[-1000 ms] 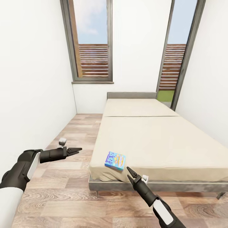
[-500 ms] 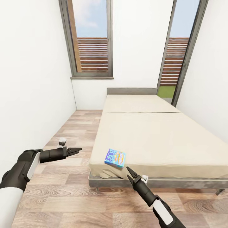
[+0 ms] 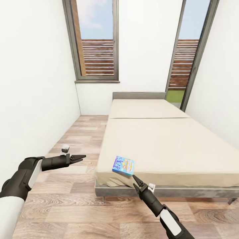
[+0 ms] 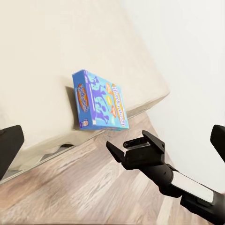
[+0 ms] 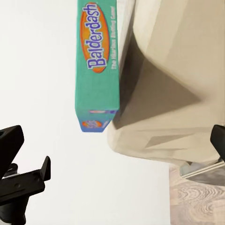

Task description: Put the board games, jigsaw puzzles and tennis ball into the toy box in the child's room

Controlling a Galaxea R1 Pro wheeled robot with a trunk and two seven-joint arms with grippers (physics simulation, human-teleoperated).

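- Right now the small blue printed card box, a board game lettered Balderdash along its teal edge, lies flat on the near left corner of the low wide bed with its beige two-part mattress and grey headboard.
- Reaching up from below, the right gripper has its dark fingers just beside the game's near edge, but from the head view I cannot tell whether they touch it. In the right wrist view the two fingertips sit wide apart with nothing between them, so this gripper is spread and holds nothing.
- Off to the side, the left gripper hangs over the wood-plank floor, well apart from the bed. Its fingers are apart in the head view and spread in the left wrist view, so this gripper is open; it carries nothing.
- Judging by this, one game at least is not yet collected; only this game shows on the mattress. Grasping it and carrying it to the toy box remains to be done.
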